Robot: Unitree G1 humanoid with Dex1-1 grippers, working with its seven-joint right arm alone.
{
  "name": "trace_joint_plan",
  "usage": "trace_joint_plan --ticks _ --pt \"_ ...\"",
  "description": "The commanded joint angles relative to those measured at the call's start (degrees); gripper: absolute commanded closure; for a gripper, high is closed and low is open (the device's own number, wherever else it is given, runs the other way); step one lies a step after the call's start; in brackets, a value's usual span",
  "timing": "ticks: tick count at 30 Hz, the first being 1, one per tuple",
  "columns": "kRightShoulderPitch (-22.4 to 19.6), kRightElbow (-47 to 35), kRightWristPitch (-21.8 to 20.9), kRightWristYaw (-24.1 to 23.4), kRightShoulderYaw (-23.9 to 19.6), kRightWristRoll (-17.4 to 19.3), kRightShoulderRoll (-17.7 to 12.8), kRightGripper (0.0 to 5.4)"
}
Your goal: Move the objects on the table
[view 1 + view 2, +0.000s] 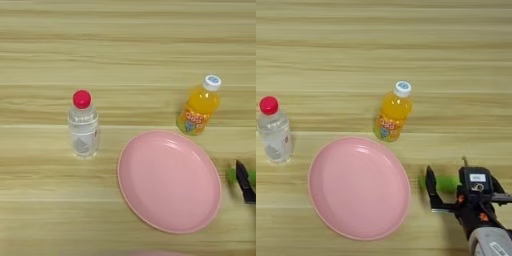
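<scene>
Lying right of pink plate (358, 187) — green block (445, 183), straddled by right gripper (448, 192) — fingers spread, grip on it unclear.

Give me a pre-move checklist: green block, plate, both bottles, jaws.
1. Right gripper over the green block: ok, black finger on the block's left.
2. Jaws closed on the block: cannot tell.
3. Pink plate empty: ok.
4. Path from block to plate free: ok, bare table between.
5. Orange juice bottle upright, behind the plate: ok.
6. Water bottle upright, left of the plate: ok.
</scene>
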Motion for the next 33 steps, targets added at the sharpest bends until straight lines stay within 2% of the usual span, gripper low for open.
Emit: trace_joint_plan --ticks 1,17,24,33 --pt "0.5 -4.4 -0.7 0.2 -3.0 -0.8 -3.0 0.03" --pt "7.6 -10.2 4.6 5.5 -11.0 -2.3 -7.4 0.03" --pt "9.3 -9.8 5.1 7.1 -7.5 -5.4 -7.5 0.03" --pt "7.8 -6.3 3.4 7.4 -2.5 -8.9 -7.6 0.03"
